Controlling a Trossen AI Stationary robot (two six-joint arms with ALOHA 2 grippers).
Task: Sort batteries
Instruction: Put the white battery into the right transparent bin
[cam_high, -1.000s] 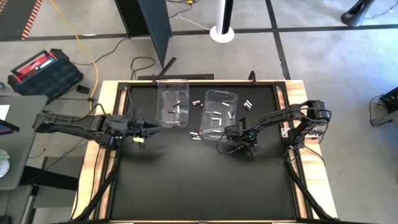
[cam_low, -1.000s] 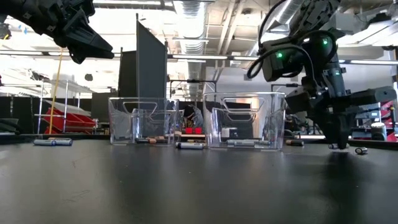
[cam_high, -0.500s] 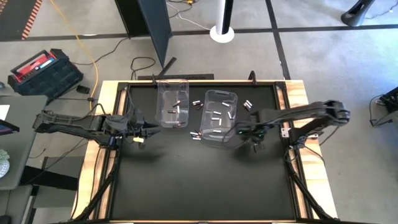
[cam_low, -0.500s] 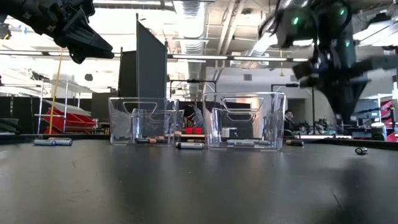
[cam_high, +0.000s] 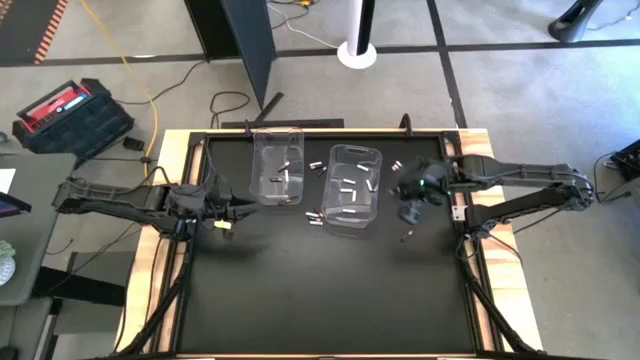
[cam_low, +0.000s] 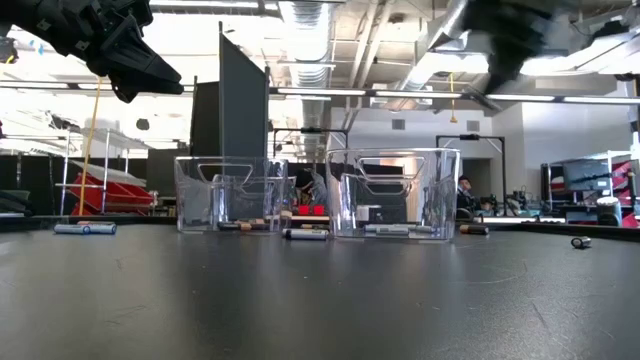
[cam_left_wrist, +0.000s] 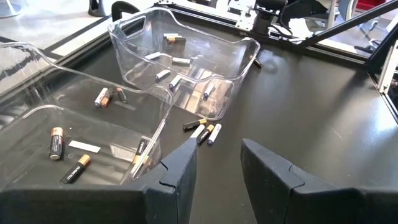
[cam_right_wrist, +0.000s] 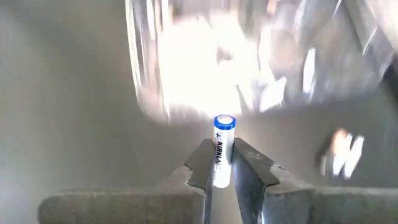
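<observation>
Batteries sorted: several lie in both clear bins (cam_high: 355, 187).
Left over: some loose cells (cam_left_wrist: 206, 132) on tabletop (cam_high: 300, 290).
Right pincer (cam_right_wrist: 219, 163): grips one white battery (cam_right_wrist: 222, 144).
Left pincer (cam_left_wrist: 216, 165): waiting, narrow gap, empty.

Black table (cam_high: 300, 290), two clear bins (cam_high: 278, 165), loose batteries (cam_high: 316, 216)

Only legible txt: "KIRKLA…" is running lengthwise down the white/blue battery (cam_right_wrist: 222, 151), w/ a "+" mark sitting near its blue-banded end; rest of the word is being hidden by the right gripper (cam_right_wrist: 222, 163), whose fingers are clamping the cell. Other batteries in the left wrist view are showing copper/black bands but no readable print. A white label (cam_left_wrist: 84, 147) is lying in the near bin (cam_left_wrist: 74, 134), txt not readable.
</observation>
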